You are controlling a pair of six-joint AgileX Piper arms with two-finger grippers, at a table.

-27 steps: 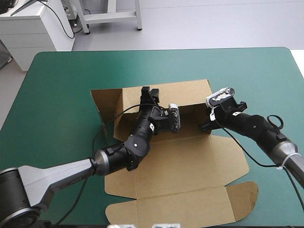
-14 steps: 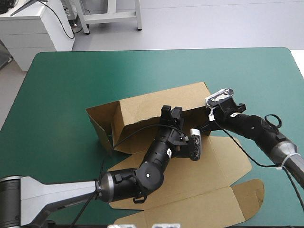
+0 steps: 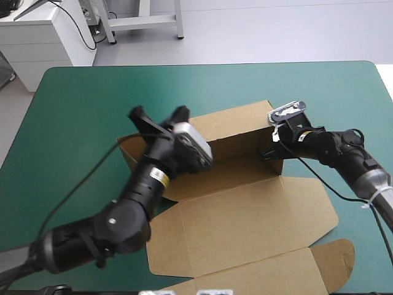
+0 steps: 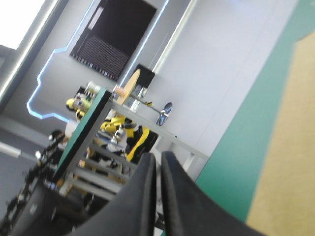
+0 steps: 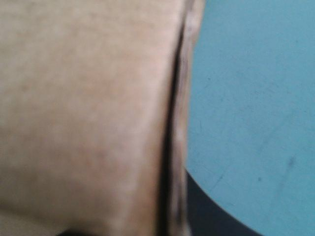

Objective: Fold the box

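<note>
The box [image 3: 233,169], a cut sheet of brown board, lies in the centre of the high view on the counter [image 3: 80,104], which has a teal-green cover. Its long axis runs left to right across the frame, climbing slightly toward the right. The back wall [image 3: 233,126] stands raised along the far side. A short side wall [image 3: 132,153] stands at the left end. The wide lid panel [image 3: 245,212] lies flat, reaching toward the bottom edge of the frame.

My right end effector [image 3: 268,152] sits at the right end of the back wall, right of centre. In its wrist view the board rises edge-on up the middle, so I read it as nipped tight on the box there. My left end effector [image 4: 158,153] is lifted off the counter above the box's left end, left of centre in the high view. Its wrist view looks level into the room. The black fingers [image 4: 142,196] are narrow, nearly touching, with nothing between them.

So the box lies below the left end effector, and the right arm is the one in contact. I judge the left must come down to the side wall while the right pins its corner. The cover looks smooth, so the board may slide. Bare cover surrounds the far, left and right sides. The lid panel leaves little room near the bottom edge.
</note>
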